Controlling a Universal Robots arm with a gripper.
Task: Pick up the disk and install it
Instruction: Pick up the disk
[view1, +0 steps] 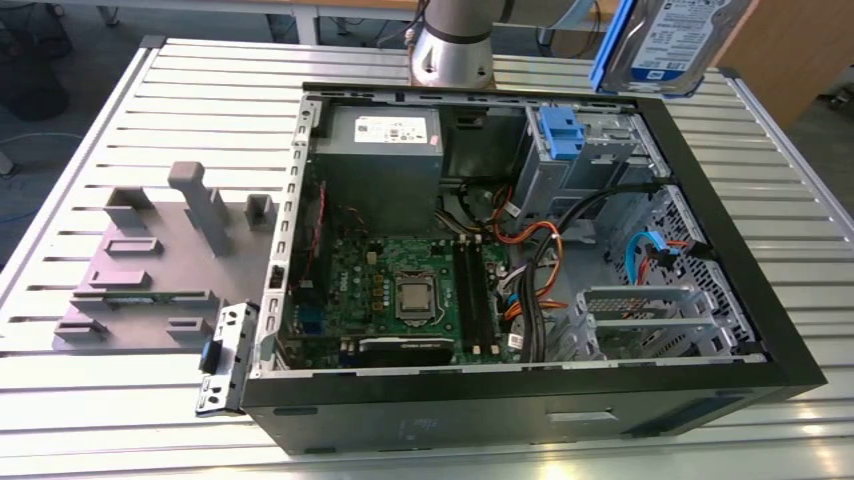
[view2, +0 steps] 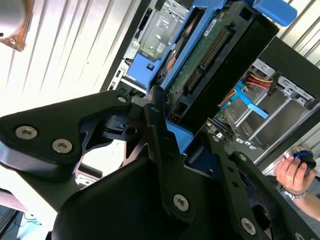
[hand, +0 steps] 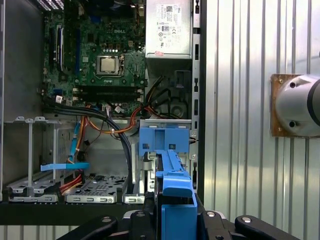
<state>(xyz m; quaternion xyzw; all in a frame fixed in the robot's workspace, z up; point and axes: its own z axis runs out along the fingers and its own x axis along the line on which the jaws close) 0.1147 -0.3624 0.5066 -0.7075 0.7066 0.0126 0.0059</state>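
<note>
The gripper (view2: 187, 131) held the disk (view1: 674, 38) in the air, its black fingers (view2: 161, 140) clamped on the blue carrier from both sides. In the exterior view the disk stood nearly on edge, label showing, above the far corner of the open computer case (view1: 747, 330) at the exterior view's right. In the second wrist view its green circuit-board side (view2: 200, 60) showed between the fingers. In the first wrist view the carrier's blue edge (hand: 175, 185) hung over the drive cage, in line with the blue latch (hand: 164, 139) fixed there. The case lay on its side on the slatted bench (view1: 134, 120), with the motherboard (view1: 400, 280) and grey power supply (view1: 380, 135) exposed. A person's hand (view2: 295, 172) showed beyond the case
</note>
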